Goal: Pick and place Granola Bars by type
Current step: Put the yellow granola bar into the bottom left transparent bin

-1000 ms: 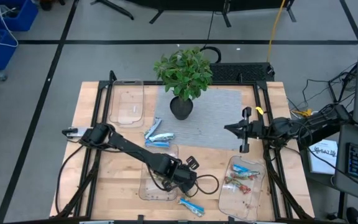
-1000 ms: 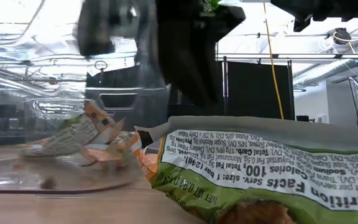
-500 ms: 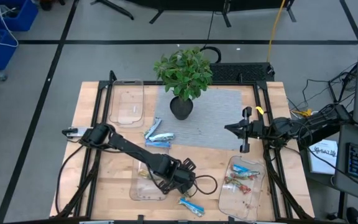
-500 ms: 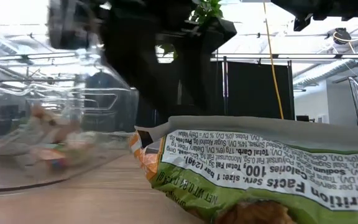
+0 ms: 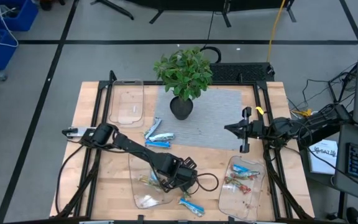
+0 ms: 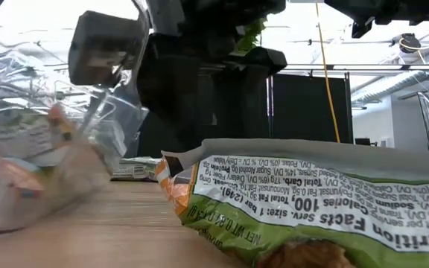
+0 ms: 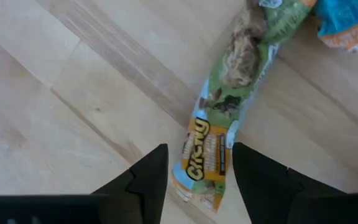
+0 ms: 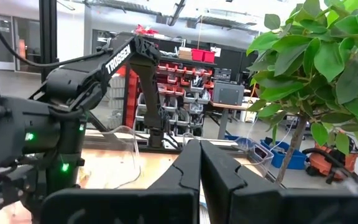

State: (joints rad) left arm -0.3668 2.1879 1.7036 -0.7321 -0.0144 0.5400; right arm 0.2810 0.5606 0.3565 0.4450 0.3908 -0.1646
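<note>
Left gripper (image 7: 196,171), fingers spread, sits directly over a green-yellow bar (image 7: 219,134) lying flat on bare wood near the surface's front edge, between the two front trays. The bar's long axis runs forward out of the jaw gap, its near end between the fingers; a straight descent should straddle it. The clear tray (image 5: 149,190) lies just beside, limiting room. Right gripper (image 5: 243,130), pressed together, waits at the right edge.

Left claw (image 5: 180,176) low over green bar (image 5: 148,182); right claw (image 5: 230,129) over grey mat (image 5: 210,118)
</note>
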